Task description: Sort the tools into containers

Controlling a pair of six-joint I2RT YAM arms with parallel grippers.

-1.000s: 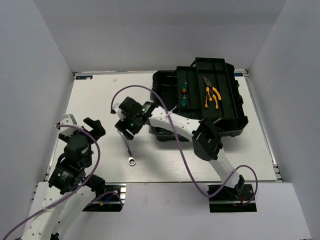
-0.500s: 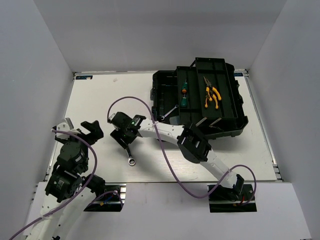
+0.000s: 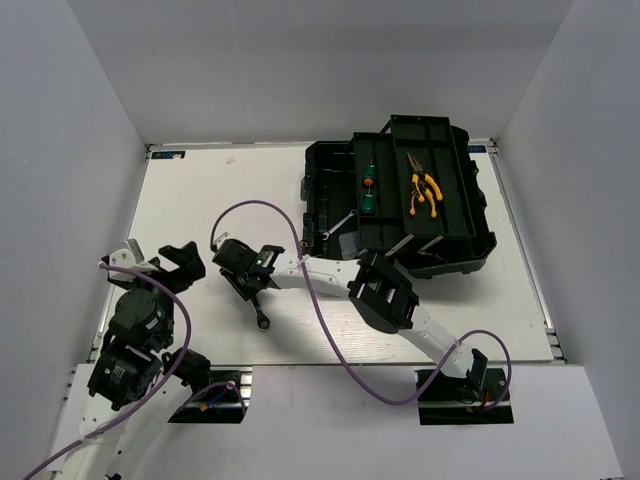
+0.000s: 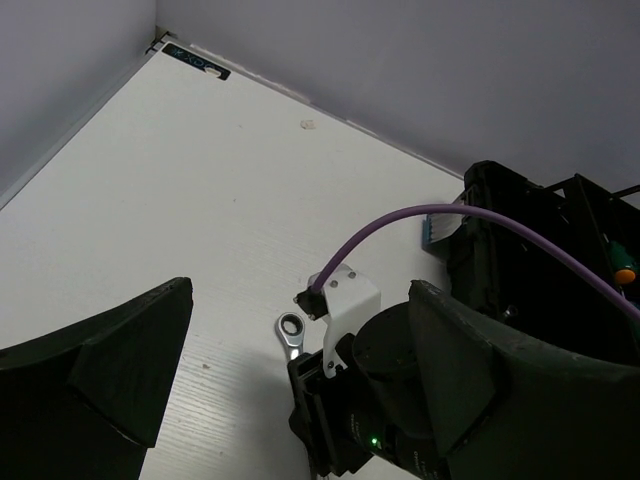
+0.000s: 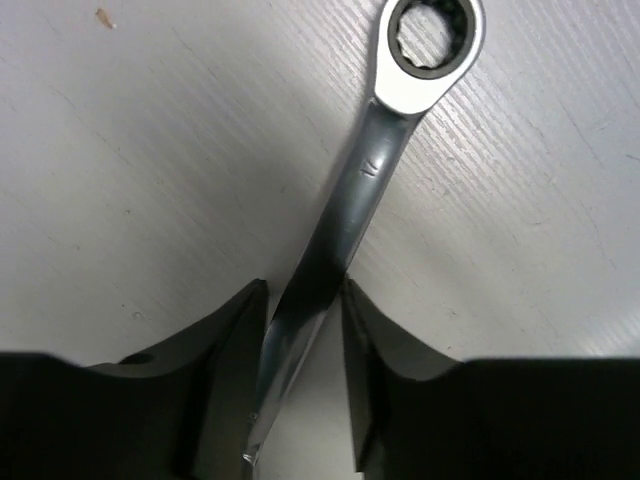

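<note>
The long silver wrench [image 5: 380,170] lies on the white table, its ring end pointing away from my right gripper [image 5: 305,330], whose fingers are closing around its shaft. In the top view that gripper [image 3: 250,283] is down on the table left of the black toolbox [image 3: 330,170], with only the wrench's ring end [image 3: 262,322] showing. The tray holds two green-handled screwdrivers [image 3: 368,190] and yellow-handled pliers [image 3: 425,193]. The short wrench [image 3: 340,225] lies at the tray's front left edge. My left gripper [image 3: 160,262] is open and empty, left of the right gripper.
In the left wrist view the right gripper's body [image 4: 380,420] and its purple cable [image 4: 480,215] fill the space between my open left fingers [image 4: 110,370], with the ring end [image 4: 290,330] just beyond. White walls enclose the table.
The right gripper has moved left and down onto the wrench and its fingers are closing on the shaft. The left arm has risen slightly.
</note>
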